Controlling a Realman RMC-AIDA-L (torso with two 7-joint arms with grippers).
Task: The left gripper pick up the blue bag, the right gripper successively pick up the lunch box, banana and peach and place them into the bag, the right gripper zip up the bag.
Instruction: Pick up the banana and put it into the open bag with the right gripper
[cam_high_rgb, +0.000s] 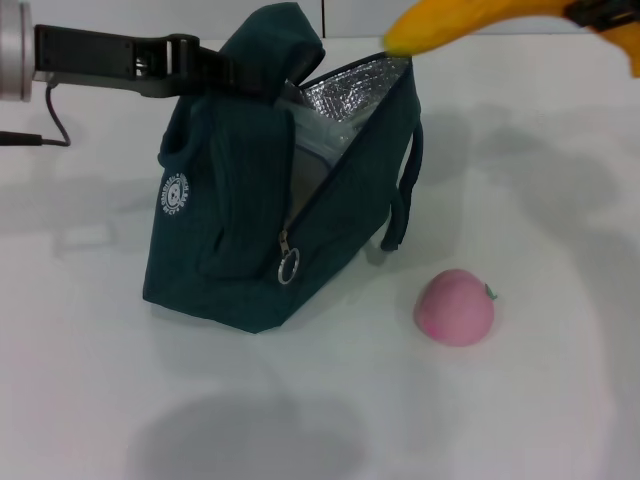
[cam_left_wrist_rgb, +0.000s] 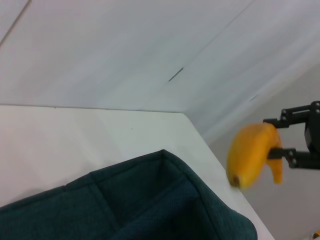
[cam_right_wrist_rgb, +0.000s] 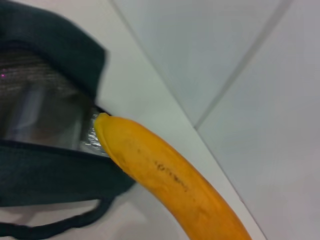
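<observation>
The banana (cam_high_rgb: 470, 22) step is on: the right end effector (cam_left_wrist_rgb: 295, 137), clamped on it, holds it above the open blue bag (cam_high_rgb: 250, 270), which the left end effector (cam_high_rgb: 215, 68) grips by the handle. Next, lower it in; the peach (cam_high_rgb: 455, 307) waits on the table (cam_high_rgb: 560, 400).

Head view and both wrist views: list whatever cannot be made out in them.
- Lunch box: something pale shows inside the bag in the right wrist view, but too blurred to identify.
- Right gripper: cut off by the head view's top edge; only the left wrist view shows it, shut on the banana.
- Left gripper: its jaws are hidden in the bag's fabric.
- Peach: seen in the head view only.
</observation>
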